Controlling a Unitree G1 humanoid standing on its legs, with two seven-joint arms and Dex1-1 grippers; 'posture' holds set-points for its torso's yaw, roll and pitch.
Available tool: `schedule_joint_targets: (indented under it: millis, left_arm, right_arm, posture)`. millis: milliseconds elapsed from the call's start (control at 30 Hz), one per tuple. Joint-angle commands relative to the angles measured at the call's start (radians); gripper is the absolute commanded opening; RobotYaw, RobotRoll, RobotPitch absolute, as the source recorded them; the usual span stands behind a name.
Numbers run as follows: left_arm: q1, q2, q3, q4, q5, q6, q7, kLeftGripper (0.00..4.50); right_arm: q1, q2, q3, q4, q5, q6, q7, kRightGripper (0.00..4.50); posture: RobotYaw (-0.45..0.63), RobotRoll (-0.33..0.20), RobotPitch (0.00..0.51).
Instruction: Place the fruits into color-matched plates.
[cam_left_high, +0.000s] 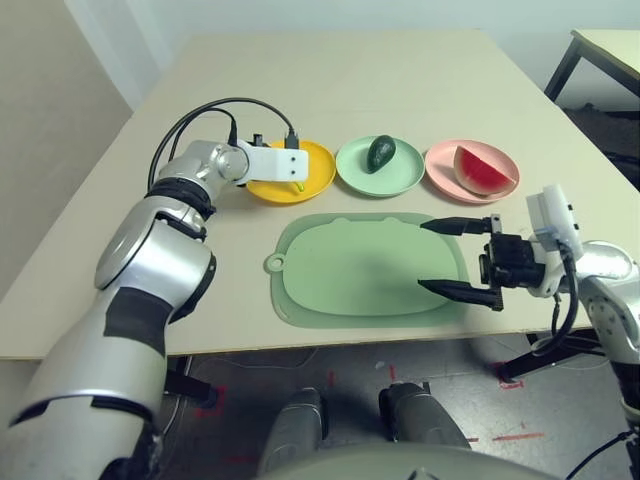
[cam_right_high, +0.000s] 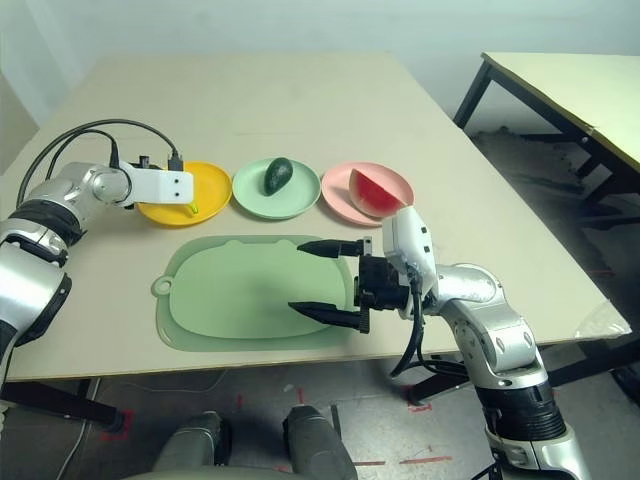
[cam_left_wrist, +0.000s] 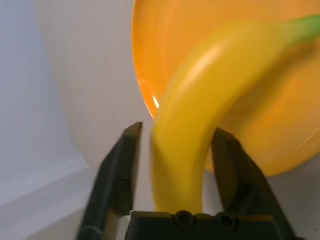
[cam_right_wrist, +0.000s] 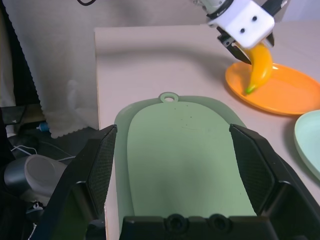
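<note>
Left eye view: 3 fruits at 3 matching plates.
Avocado (cam_left_high: 381, 153) lies in the green plate (cam_left_high: 352, 172), watermelon (cam_left_high: 482, 170) in the pink plate (cam_left_high: 440, 165). Right gripper (cam_left_high: 456, 258) gapes over the mat (cam_left_high: 340, 270).
Left wrist view: left gripper (cam_left_wrist: 176, 137) straddles the banana (cam_left_wrist: 200, 105) above the yellow plate (cam_left_wrist: 165, 40); contact unclear, perhaps loosened.
</note>
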Motion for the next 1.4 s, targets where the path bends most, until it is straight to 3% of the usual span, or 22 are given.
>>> schedule_joint_targets:
  millis: [33,100,300,400,500,767,967,1200,1400]
  left_arm:
    - [-0.001,0.007,0.017,0.008,0.016,-0.024,0.016,3.99]
    - [-0.009,0.009,0.019,0.007,0.019,-0.036,0.024,4.49]
    - [-0.034,0.019,0.051,0.0,-0.001,-0.085,0.027,4.49]
    - [-0.034,0.031,0.136,-0.008,-0.075,-0.111,-0.013,4.49]
    - [0.0,0.054,0.261,-0.02,-0.193,-0.127,-0.096,4.49]
    - [0.207,0.137,0.523,-0.082,-0.456,-0.098,-0.269,4.49]
    - [0.412,0.15,0.7,-0.242,-0.662,-0.004,-0.338,4.49]
    - [0.628,0.115,0.817,-0.536,-0.812,0.193,-0.281,4.49]
    - [0.69,0.086,0.828,-0.671,-0.849,0.287,-0.242,4.49]
  right_arm:
    - [0.009,-0.01,0.0,-0.016,0.009,0.013,-0.001,4.5]
    - [0.005,-0.01,0.001,-0.01,0.009,0.014,-0.001,4.5]
    - [-0.008,-0.007,0.002,0.002,0.004,0.016,-0.004,4.5]
    - [-0.009,-0.006,-0.008,-0.001,-0.035,-0.006,-0.047,4.5]
    - [-0.005,0.025,-0.042,-0.022,-0.089,-0.002,-0.199,4.5]
    - [0.088,0.147,-0.145,-0.201,-0.057,0.092,-0.525,4.5]
    - [0.096,0.119,-0.329,-0.218,0.003,0.179,-0.654,4.5]
    - [0.121,0.082,-0.635,-0.053,0.128,0.216,-0.724,4.5]
    - [0.165,0.033,-0.577,0.244,-0.004,0.027,-0.544,4.5]
  posture:
    - [-0.19,0.0,0.066]
    - [-0.18,0.0,0.066]
    - [-0.18,0.0,0.066]
    - [-0.16,0.0,0.067]
    - [-0.15,0.0,0.07]
    - [-0.14,0.0,0.083]
    - [-0.13,0.0,0.093]
    - [-0.14,0.0,0.096]
    - [-0.13,0.0,0.094]
